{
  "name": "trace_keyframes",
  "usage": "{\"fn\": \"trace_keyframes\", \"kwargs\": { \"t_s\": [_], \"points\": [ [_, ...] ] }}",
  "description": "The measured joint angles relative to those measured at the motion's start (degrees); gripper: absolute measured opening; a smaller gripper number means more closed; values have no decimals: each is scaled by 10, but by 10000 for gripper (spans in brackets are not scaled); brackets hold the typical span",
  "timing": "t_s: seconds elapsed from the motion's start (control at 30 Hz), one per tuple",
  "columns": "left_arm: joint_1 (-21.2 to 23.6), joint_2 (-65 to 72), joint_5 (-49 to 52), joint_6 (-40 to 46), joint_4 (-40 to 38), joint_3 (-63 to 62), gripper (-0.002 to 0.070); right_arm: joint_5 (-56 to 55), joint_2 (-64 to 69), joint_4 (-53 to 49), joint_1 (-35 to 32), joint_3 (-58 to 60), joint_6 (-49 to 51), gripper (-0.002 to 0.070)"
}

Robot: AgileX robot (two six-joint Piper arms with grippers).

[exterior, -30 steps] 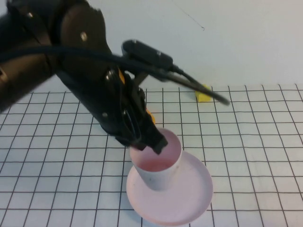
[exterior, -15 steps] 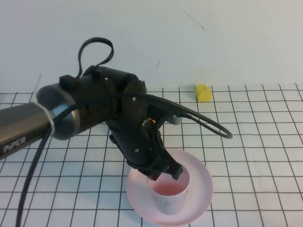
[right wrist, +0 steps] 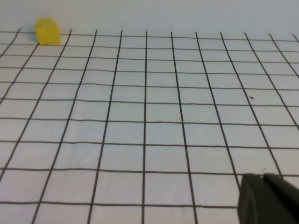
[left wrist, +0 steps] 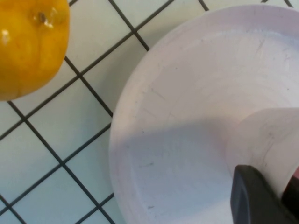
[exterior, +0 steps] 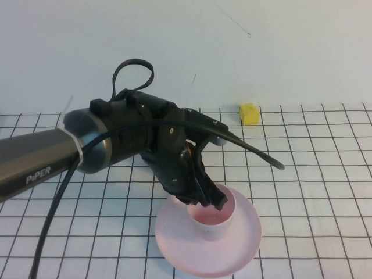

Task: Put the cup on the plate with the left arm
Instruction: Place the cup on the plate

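The pale pink cup (exterior: 216,225) stands upright on the large pale pink plate (exterior: 247,247), near its middle. My left gripper (exterior: 210,200) reaches down from the left and is shut on the cup's back-left rim, one finger outside the wall and one inside. In the left wrist view the plate (left wrist: 187,93) fills most of the picture, with the cup's wall (left wrist: 271,135) against a black finger (left wrist: 252,196). My right gripper (right wrist: 264,179) is out of the high view; its wrist view shows its fingers shut over bare grid table.
An orange fruit (left wrist: 28,42) lies on the grid table close to the plate's rim. A small yellow block (exterior: 249,114) sits at the back right, also in the right wrist view (right wrist: 47,31). A white wall stands behind the table.
My left arm has swung down and lowered the cup onto the plate. The cup sits lower than a second ago.
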Motion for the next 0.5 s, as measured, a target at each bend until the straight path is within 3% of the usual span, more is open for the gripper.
{"fn": "trace_keyframes", "kwargs": {
  "t_s": [0.13, 0.37, 0.5],
  "points": [
    [0, 0, -2, 4, 1, 0, 57, 0, 0, 0, 0, 0, 0, -2],
    [0, 0, -3, 8, 1, 0, 294, 0, 0, 0, 0, 0, 0, -2],
    [0, -1, -3, 2, 9, 0, 335, 0, 0, 0, 0, 0, 0, -2]
  ]
}}
